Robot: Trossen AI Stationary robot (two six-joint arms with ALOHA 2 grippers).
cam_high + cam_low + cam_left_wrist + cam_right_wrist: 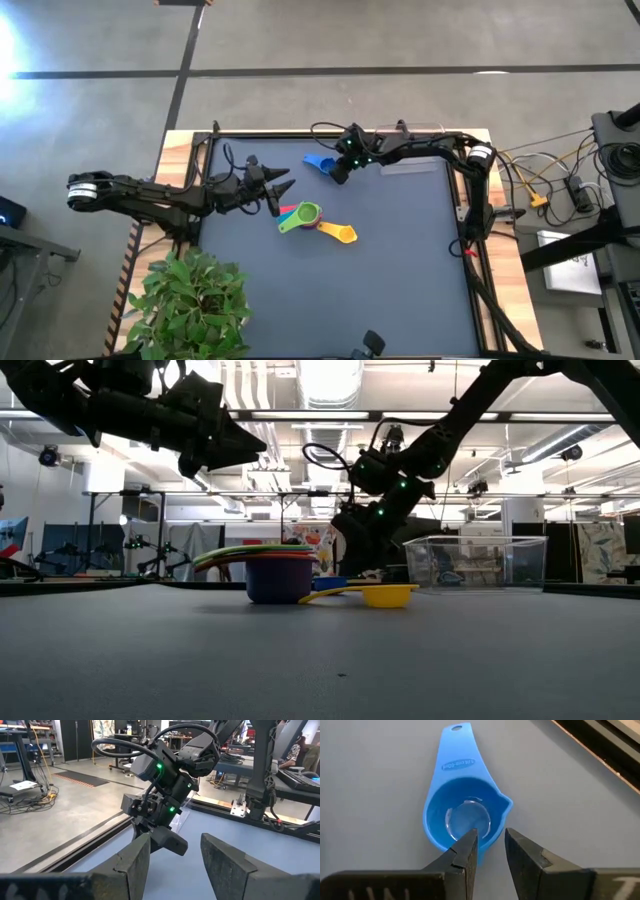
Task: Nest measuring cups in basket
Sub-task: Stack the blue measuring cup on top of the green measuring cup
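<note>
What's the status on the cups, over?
Right pincer open over blue cup, one finger inside. Left pincer open, raised near nested stack. Basket clear.

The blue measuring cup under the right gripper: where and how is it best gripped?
Probably by the bowl rim, from straight above. The blue measuring cup lies upright and open on the mat, and the right gripper already straddles the rim opposite the flat handle, which lies too low to pinch easily.

Blue cup [462, 815] glossy plastic; basket [476, 563] clear plastic; table [400, 280] matt.
</note>
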